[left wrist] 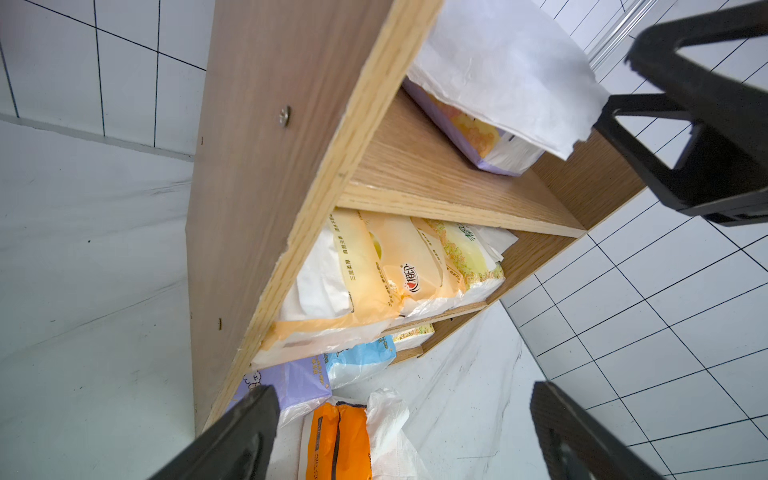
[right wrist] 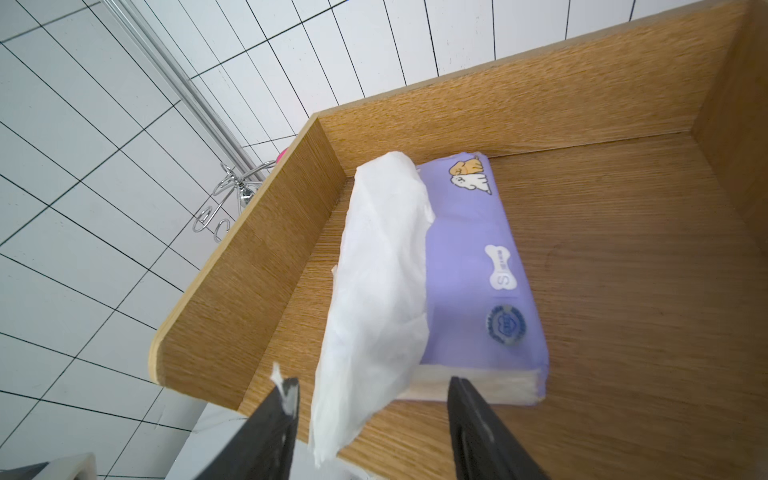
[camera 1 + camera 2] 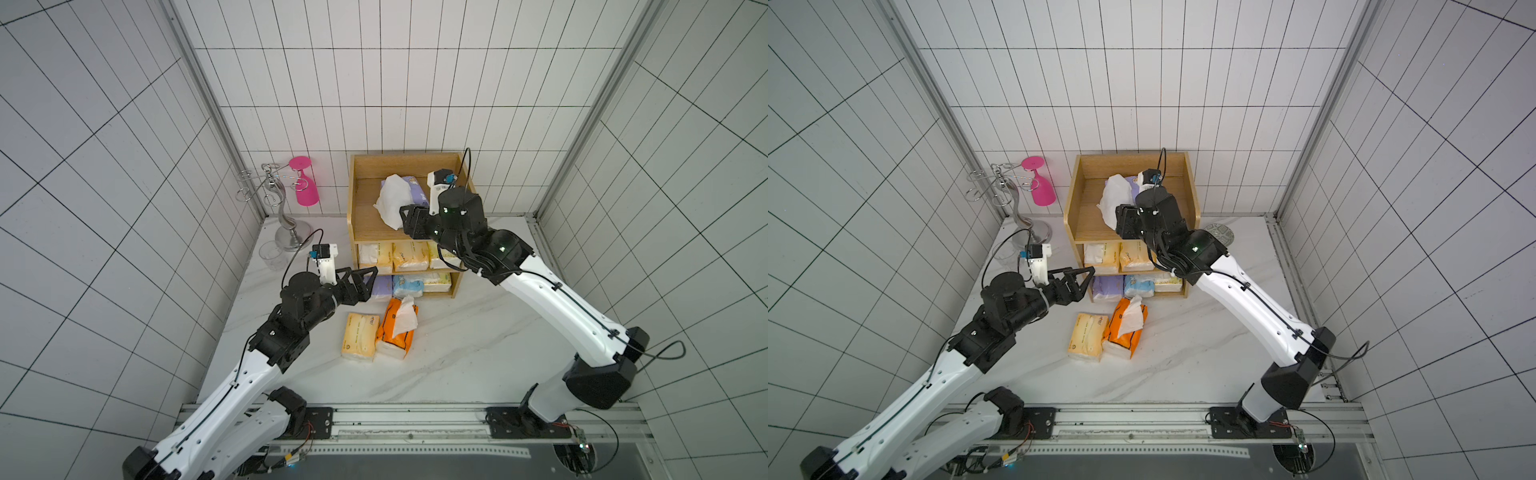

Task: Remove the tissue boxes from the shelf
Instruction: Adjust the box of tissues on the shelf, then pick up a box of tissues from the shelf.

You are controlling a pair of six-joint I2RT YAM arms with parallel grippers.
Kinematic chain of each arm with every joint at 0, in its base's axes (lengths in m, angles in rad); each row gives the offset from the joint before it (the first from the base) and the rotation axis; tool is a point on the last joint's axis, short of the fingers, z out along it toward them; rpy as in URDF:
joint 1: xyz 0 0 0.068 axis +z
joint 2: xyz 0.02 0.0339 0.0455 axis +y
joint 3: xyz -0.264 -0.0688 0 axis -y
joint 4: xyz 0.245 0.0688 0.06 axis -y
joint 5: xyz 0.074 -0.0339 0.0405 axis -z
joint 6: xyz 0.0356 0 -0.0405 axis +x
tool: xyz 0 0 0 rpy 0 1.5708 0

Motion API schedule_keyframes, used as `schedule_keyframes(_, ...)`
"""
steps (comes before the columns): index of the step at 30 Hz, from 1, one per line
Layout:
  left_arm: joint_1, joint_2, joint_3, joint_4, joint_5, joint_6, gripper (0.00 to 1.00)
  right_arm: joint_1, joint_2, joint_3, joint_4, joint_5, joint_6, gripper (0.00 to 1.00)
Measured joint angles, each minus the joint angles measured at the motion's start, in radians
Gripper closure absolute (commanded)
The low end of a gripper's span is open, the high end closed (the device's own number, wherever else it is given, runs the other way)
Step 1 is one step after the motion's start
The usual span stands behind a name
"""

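Right gripper (image 2: 371,382): fingers spread, pinching nothing; a white scrap clings to one fingertip (image 2: 287,395). Between them hangs a loose tissue sheet (image 2: 382,270), drawn from the purple pack (image 2: 469,270) and draped along its left side, masking that side of the pack. The pack lies flat on the top tier of the shelf (image 2: 623,270), nearer the left panel, far end close to the back panel. Left gripper (image 1: 403,388): fingers spread, empty, at the shelf's left front corner, side panel just beside it. Middle tier: three cream-yellow packs (image 3: 410,255) side by side, the rightmost partly hidden by the right arm. Bottom tier: second purple pack (image 3: 382,289), light blue pack (image 3: 408,285), white pack (image 3: 437,282). Worktop (image 3: 478,353), just before the shelf: lone cream-yellow pack (image 3: 359,336) touching orange pack (image 3: 395,336), a sheet sticking out of it. Shelf stands at the worktop's back edge. Back left corner: wire stand (image 3: 286,216) with pink glass (image 3: 305,187) hung upside down, clear cup (image 3: 273,254) near its base.
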Motion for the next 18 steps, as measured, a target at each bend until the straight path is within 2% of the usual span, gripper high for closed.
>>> schedule_keyframes(3,0.000,-0.017,0.000,-0.011,-0.009,0.002,0.02,-0.050,-0.054,-0.014,-0.020,-0.021,-0.013,0.37)
schedule_keyframes(7,0.000,-0.020,0.000,-0.012,-0.016,0.001,0.02,-0.139,-0.075,-0.013,-0.026,-0.110,-0.055,0.36)
schedule_keyframes(18,0.000,-0.010,-0.001,-0.011,-0.016,-0.010,0.02,-0.253,0.035,-0.012,-0.050,-0.372,-0.101,0.33)
